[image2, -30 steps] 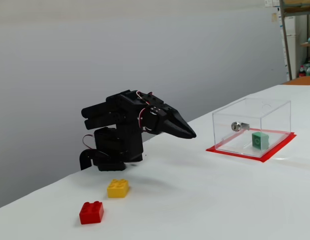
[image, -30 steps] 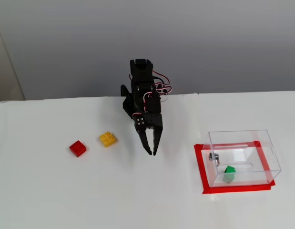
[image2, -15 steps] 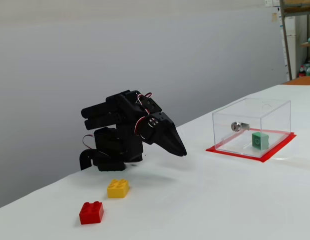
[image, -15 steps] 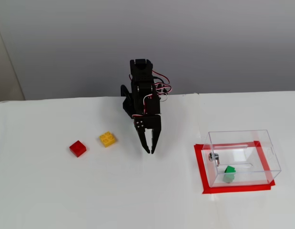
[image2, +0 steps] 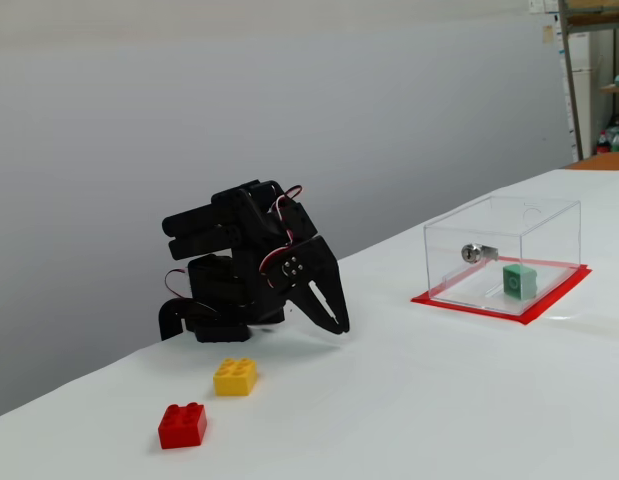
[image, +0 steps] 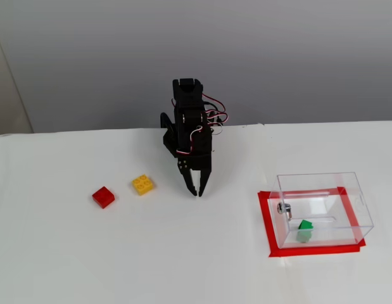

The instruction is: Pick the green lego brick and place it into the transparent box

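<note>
With green lego brick [image: 304, 225] already inside transparent box [image: 349, 182] at lower right, job looks done; pincer [image: 196, 192] empty, fully shut, tucked mid-frame.

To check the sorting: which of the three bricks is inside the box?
The green lego brick lies inside the transparent box; the yellow brick and red brick lie outside it.

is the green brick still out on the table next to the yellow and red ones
No, the green lego brick lies inside the transparent box, while the yellow brick and red brick sit far off on the table.
</note>
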Tool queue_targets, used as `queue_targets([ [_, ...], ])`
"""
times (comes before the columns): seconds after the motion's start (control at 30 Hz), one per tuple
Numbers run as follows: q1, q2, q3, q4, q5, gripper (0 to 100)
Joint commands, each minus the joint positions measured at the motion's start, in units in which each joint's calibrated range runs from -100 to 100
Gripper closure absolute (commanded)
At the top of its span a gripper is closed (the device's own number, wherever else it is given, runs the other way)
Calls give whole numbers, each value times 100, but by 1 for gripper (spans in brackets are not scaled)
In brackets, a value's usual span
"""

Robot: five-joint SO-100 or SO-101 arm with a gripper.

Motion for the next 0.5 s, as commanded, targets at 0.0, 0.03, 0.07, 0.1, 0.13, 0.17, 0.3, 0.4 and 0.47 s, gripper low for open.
queue_targets([
  [0.0,29,-68,-85,31,-10,98],
  [0.03,29,-68,-85,31,0,98],
  [0.07,7,-68,-85,31,11,98],
  [0.1,-8,-68,-85,22,11,98],
  [0.13,7,-68,-85,13,11,98],
  [0.17,22,-51,-103,13,-26,98],
  [0.3,22,-51,-130,5,-15,98],
  [0.4,22,-51,-130,5,-15,98],
  [0.47,22,-51,-130,5,-15,98],
])
